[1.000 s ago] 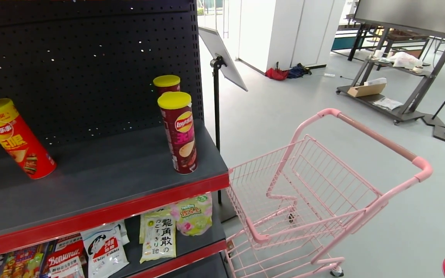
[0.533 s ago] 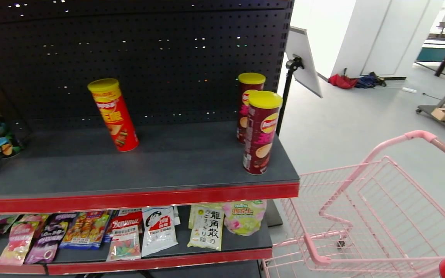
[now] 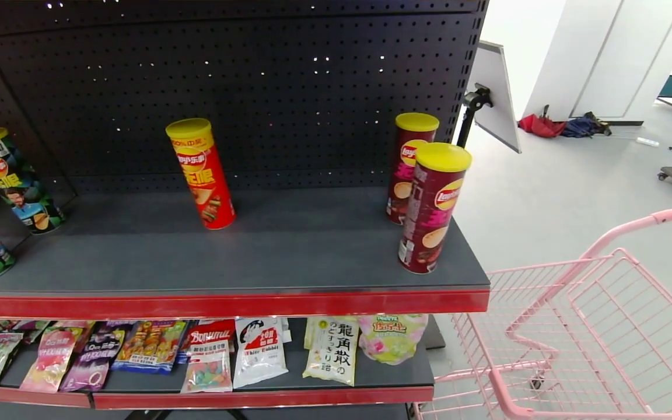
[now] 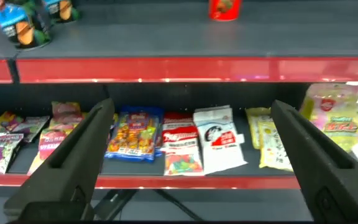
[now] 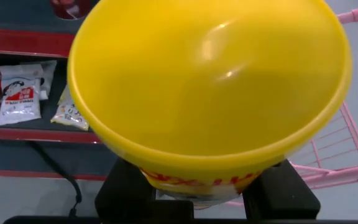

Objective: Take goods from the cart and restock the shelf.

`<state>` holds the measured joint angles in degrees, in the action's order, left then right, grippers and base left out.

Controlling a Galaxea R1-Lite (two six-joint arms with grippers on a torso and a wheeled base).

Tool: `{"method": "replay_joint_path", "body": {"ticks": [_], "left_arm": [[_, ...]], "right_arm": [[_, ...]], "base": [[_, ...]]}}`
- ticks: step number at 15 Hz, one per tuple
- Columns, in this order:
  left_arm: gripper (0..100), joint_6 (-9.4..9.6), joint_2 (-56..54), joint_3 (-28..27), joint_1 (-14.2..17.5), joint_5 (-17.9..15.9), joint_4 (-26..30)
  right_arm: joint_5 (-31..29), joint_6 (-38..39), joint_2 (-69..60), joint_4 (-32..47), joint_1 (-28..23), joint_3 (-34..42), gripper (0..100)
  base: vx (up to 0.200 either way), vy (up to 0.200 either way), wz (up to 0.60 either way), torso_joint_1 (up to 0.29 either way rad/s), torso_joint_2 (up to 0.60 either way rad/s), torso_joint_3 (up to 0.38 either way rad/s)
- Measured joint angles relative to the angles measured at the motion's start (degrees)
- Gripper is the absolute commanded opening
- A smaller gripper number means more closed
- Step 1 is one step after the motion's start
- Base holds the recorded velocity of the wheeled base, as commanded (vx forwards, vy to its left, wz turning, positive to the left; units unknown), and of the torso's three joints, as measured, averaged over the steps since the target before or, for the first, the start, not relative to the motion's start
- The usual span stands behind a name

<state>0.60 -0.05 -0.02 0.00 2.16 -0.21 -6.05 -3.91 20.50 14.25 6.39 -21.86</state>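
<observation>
Nearest the robot, the right gripper pinches a can from both sides low on its body. The can's yellow lid points up toward the wrist. It is held low at the right, in front of the cart and well apart from the shelf.

The left gripper has its fingers spread wide and faces the lower shelf, where flat snack bags lie in a row along the red front edge. The pink cart stands just beside the shelf's right end, and the grey floor shows through its wire basket.

On the shelf's dark deck, a maroon can stands near the right front corner, with a second maroon can close behind it. A red can stands farther back, left of middle, and two dark cans stand at the far left end. Bare deck lies between the red can and the maroon pair.

A black pegboard backs the shelf. Past its right edge a tilted signboard sits on a stand, and farther off red and blue bundles lie by a white wall.
</observation>
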Motion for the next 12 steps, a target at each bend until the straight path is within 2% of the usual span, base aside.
{"method": "replay_joint_path", "body": {"ticks": [12], "left_arm": [[100,0.02,0.00,0.02,0.00,0.02,0.05]], "right_arm": [[1.58,0.06,-6.47,0.35,0.77,1.74,0]], "base": [[0.000,0.200,0.00,0.001,0.00,0.002]]}}
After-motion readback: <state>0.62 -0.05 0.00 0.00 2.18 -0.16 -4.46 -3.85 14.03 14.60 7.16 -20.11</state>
